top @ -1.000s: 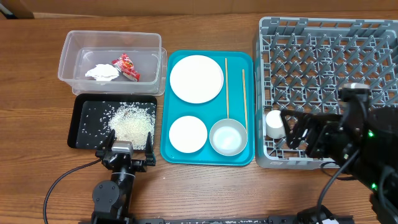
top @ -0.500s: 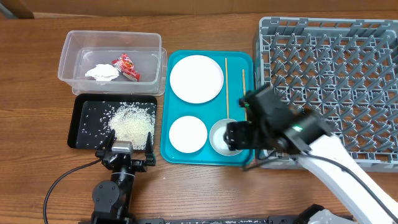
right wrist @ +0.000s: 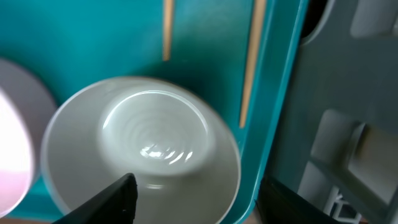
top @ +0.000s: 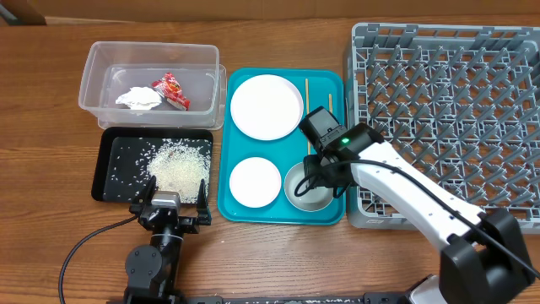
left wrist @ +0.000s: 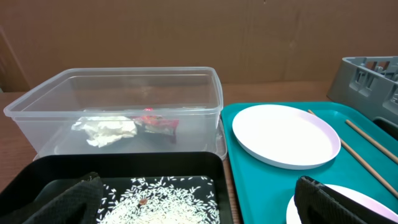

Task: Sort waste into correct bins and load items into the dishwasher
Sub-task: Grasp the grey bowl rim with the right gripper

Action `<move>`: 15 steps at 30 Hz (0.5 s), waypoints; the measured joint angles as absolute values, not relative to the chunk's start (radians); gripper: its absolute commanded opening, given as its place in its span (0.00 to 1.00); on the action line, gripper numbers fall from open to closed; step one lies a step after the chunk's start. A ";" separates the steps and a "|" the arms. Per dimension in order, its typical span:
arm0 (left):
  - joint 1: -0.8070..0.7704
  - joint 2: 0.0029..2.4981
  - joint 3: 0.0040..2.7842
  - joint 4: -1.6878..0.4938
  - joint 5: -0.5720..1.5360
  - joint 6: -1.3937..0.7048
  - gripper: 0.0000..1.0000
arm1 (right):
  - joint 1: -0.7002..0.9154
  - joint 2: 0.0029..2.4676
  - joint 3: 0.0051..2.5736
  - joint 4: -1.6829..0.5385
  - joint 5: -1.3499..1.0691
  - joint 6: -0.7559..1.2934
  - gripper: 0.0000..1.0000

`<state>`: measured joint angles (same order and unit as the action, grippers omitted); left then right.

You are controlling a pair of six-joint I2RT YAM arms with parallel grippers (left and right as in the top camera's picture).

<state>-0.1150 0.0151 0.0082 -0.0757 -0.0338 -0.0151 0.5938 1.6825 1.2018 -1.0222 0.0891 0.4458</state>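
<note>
two fingers of the right gripper (right wrist: 198, 190) are still apart but closing at the bottom edge of the right wrist view, one dark tip over the pale bowl (right wrist: 143, 165) and the other past its right side, and they grip nothing. i judge the spread is there so the fingers can drop over the bowl's rim, which is probably the next move.

the bowl sits in the lower right corner of the teal tray (top: 253, 211), beside the smaller dish (top: 255, 181) and below the large plate (top: 267, 105). both chopsticks (top: 307, 101) lie lengthwise along the tray's right side. all of these look unloaded, and the grey rack (top: 456, 84) at the right of the overhead frame shows no dishes that i can see.

the left gripper (top: 169, 211) hangs at the lower left, fingers wide and holding nothing, just below the black tray (top: 114, 186) of rice (top: 179, 165). the red wrapper (top: 171, 90) and the napkin (top: 137, 98) lie side by side in the clear tub (top: 93, 80), so the waste looks sorted.

much is hidden. the right arm covers part of the bowl and the rack's lower left corner from above, and i cannot find the small cup. the wrist view is blurred, so whether a fingertip touches the rim is unclear.
</note>
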 measured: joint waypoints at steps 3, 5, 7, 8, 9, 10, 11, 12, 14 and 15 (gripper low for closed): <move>-0.115 0.015 0.008 -0.076 -0.034 -0.015 1.00 | 0.580 1.720 1.202 -1.004 0.092 0.414 0.49; -0.115 0.015 0.008 -0.076 -0.034 -0.015 1.00 | 0.569 1.747 1.202 -0.987 0.075 0.385 0.43; -0.115 0.015 0.008 -0.076 -0.034 -0.015 1.00 | 0.562 1.771 1.202 -0.984 0.061 0.372 0.40; -0.115 0.015 0.008 -0.076 -0.034 -0.015 1.00 | 0.562 1.782 1.201 -0.984 0.056 0.363 0.37; -0.115 0.015 0.008 -0.076 -0.034 -0.015 1.00 | 0.562 1.793 1.201 -0.984 0.054 0.358 0.34; -0.115 0.015 0.008 -0.076 -0.034 -0.015 1.00 | 0.562 1.802 1.201 -0.984 0.049 0.353 0.31; -0.115 0.015 0.008 -0.076 -0.034 -0.015 1.00 | 0.562 1.807 1.201 -0.985 0.048 0.349 0.27; -0.115 0.015 0.008 -0.076 -0.034 -0.015 1.00 | 0.562 1.810 1.200 -0.986 0.046 0.347 0.22; -0.115 0.015 0.008 -0.076 -0.034 -0.015 1.00 | 0.562 1.810 1.199 -0.988 0.042 0.337 0.11; -0.115 0.015 0.008 -0.076 -0.034 -0.015 1.00 | 0.562 1.810 1.199 -0.989 0.041 0.337 0.04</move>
